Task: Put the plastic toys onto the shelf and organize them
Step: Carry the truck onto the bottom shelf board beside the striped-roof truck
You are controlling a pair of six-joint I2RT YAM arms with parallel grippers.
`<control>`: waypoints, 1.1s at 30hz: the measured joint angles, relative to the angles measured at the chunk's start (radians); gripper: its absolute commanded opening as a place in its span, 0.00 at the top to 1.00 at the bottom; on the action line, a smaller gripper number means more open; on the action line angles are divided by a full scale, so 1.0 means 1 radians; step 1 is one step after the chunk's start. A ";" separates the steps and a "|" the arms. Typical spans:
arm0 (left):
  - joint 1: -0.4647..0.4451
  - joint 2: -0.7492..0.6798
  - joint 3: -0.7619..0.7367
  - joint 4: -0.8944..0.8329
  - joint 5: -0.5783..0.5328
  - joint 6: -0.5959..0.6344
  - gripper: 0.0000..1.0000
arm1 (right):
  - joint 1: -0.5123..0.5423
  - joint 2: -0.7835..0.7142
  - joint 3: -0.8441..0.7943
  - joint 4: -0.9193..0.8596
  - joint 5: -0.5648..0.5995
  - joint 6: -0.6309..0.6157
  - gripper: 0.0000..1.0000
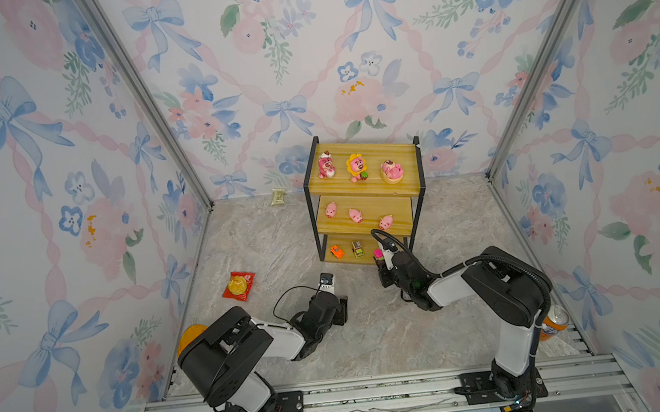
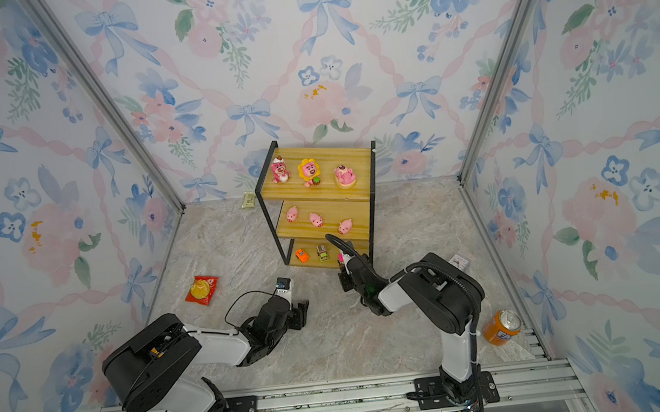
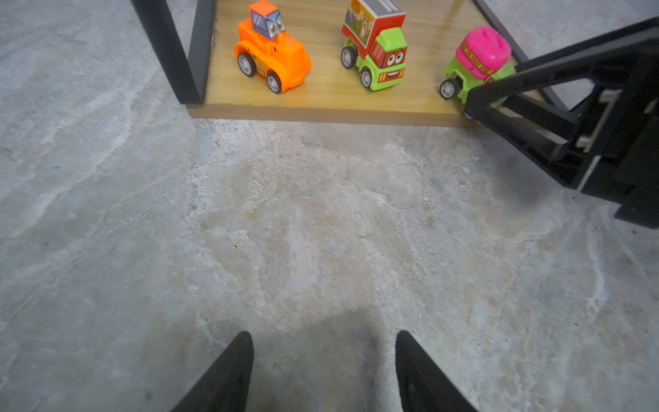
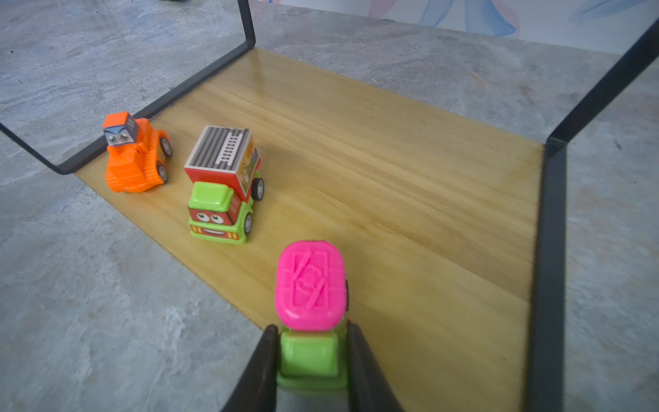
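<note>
**Shelf** [image 1: 372, 150]: stands on the table [image 1: 265, 239] clear of the back wall, with three boards in a black frame. The top board carries a row of three pink bears [image 1: 357, 167]. The middle board carries three pink pigs [image 1: 355, 215], spaced apart.

**Bottom board:** the orange car [image 3: 272, 53] is at the left end and the truck [image 3: 378, 50] is beside it near the centre. Both are upright with wheels on the board and fronts toward the arms.

**Pink-and-green car** [image 4: 308, 285]: sits at the front edge of the bottom board, right of the truck and apart from it. Its pink drum faces up and its green cab points off the board toward the arm.

**Right gripper** [image 4: 311, 339]: clenched on the pink-and-green car — one finger against each side of the green cab. In the left wrist view, one wheel of this car shows at board level.

**Left gripper** [image 3: 323, 337]: released, jaws parted with nothing between them. It is low over bare table in front of the shelf, aimed at the bottom board.

**Elsewhere on the table:** the red snack packet [image 1: 238, 285] lies left of the shelf, well apart from it. The orange can [image 2: 502, 326] stands beside the right arm's base.
</note>
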 measured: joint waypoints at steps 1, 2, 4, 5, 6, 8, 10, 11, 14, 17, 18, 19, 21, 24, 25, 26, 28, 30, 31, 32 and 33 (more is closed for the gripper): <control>0.000 0.000 0.000 0.000 0.000 0.000 0.35 | 0.000 0.000 0.000 0.000 0.000 0.000 0.82; 0.000 0.000 0.000 0.000 0.000 0.000 0.35 | 0.000 0.000 0.000 0.000 0.000 0.000 0.82; 0.000 0.000 0.000 0.000 0.000 0.000 0.35 | 0.000 0.000 -0.001 0.002 0.000 0.000 0.82; 0.000 0.000 0.000 0.000 0.000 0.000 0.35 | 0.000 0.000 -0.001 0.002 0.000 0.000 0.82; 0.000 0.000 0.000 0.000 0.000 0.000 0.35 | 0.000 0.000 -0.002 0.003 -0.003 0.000 0.82; 0.000 0.000 0.000 0.000 0.000 0.000 0.35 | -0.001 0.000 -0.003 0.003 -0.004 0.000 0.82; 0.000 0.000 0.000 0.000 0.000 0.000 0.35 | -0.001 0.000 -0.005 0.006 -0.006 0.000 0.82; 0.000 0.000 0.000 0.000 0.000 0.000 0.35 | -0.001 0.000 -0.006 0.007 -0.007 0.000 0.82; 0.000 0.000 0.000 0.000 0.000 0.000 0.35 | -0.002 0.000 -0.006 0.007 -0.010 0.000 0.82; 0.000 0.000 0.000 0.000 0.000 0.000 0.35 | -0.002 -0.001 -0.006 0.006 -0.011 0.000 0.82; 0.000 0.000 0.000 0.000 0.000 0.000 0.35 | -0.002 -0.002 -0.006 0.003 -0.011 0.000 0.82; 0.000 0.000 0.000 0.000 0.000 0.000 0.35 | -0.002 -0.004 -0.006 -0.002 -0.012 0.000 0.82; 0.000 0.000 0.000 0.000 0.000 0.000 0.35 | -0.003 -0.007 -0.006 -0.007 -0.014 0.000 0.82; 0.000 0.000 0.000 0.000 0.000 0.000 0.35 | -0.003 -0.010 -0.006 -0.013 -0.015 0.000 0.81; 0.000 0.000 0.000 0.000 0.000 0.000 0.35 | -0.003 -0.010 -0.006 -0.013 -0.015 0.000 0.81; 0.000 0.000 0.000 0.000 0.000 0.000 0.35 | -0.003 -0.010 -0.006 -0.013 -0.016 0.000 0.81; 0.000 -0.001 0.000 -0.001 0.000 0.000 0.35 | -0.003 -0.010 -0.006 -0.013 -0.016 0.000 0.81; 0.000 -0.001 0.000 -0.001 0.000 0.000 0.35 | -0.003 -0.010 -0.006 -0.013 -0.016 0.000 0.81; 0.000 -0.001 0.000 -0.001 0.000 0.000 0.35 | -0.003 -0.010 -0.006 -0.013 -0.016 0.000 0.81; 0.000 -0.001 0.000 -0.001 0.000 0.000 0.35 | -0.003 -0.011 -0.006 -0.013 -0.016 0.000 0.81; 0.000 -0.001 0.000 -0.001 0.000 0.000 0.35 | -0.003 -0.012 -0.006 -0.014 -0.018 0.000 0.81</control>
